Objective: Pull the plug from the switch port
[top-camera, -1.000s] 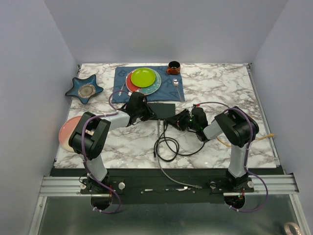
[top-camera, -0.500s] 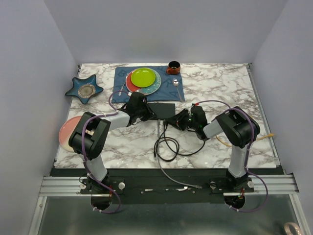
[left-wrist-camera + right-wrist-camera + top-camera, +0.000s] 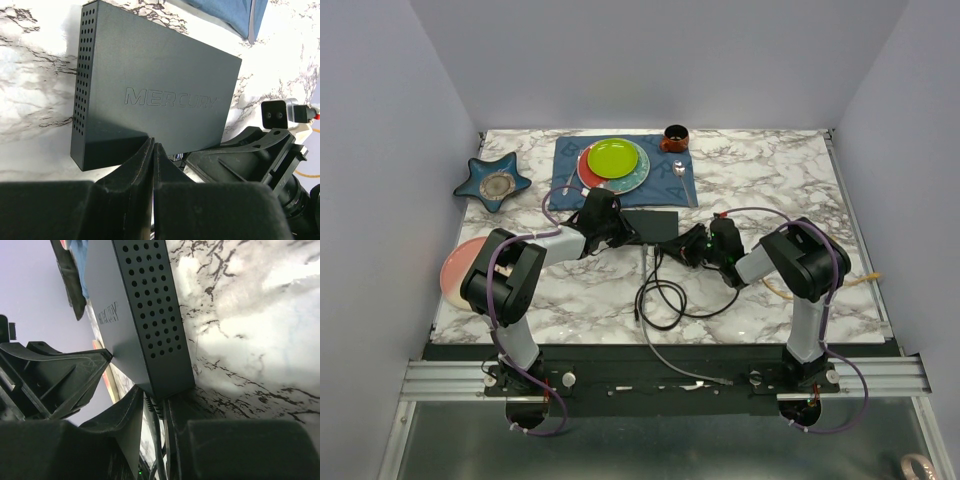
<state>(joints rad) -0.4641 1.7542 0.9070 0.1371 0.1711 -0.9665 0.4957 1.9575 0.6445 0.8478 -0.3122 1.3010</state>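
The switch is a flat matte-black box in the middle of the table, marked MERCURY in the left wrist view. It also shows in the right wrist view. Two black cables with ribbed plugs enter its near edge, and their slack loops on the marble. My right gripper closes round these plugs at the switch's near right corner. My left gripper is shut and empty, with its tips against the switch's near left part.
A blue cloth mat behind the switch carries a green plate on stacked plates and a spoon. A brown cup stands at the mat's corner, a star dish far left, a pink plate left, a yellow cable right.
My right gripper has stayed at the switch's near edge. The left arm and the switch have not visibly moved.
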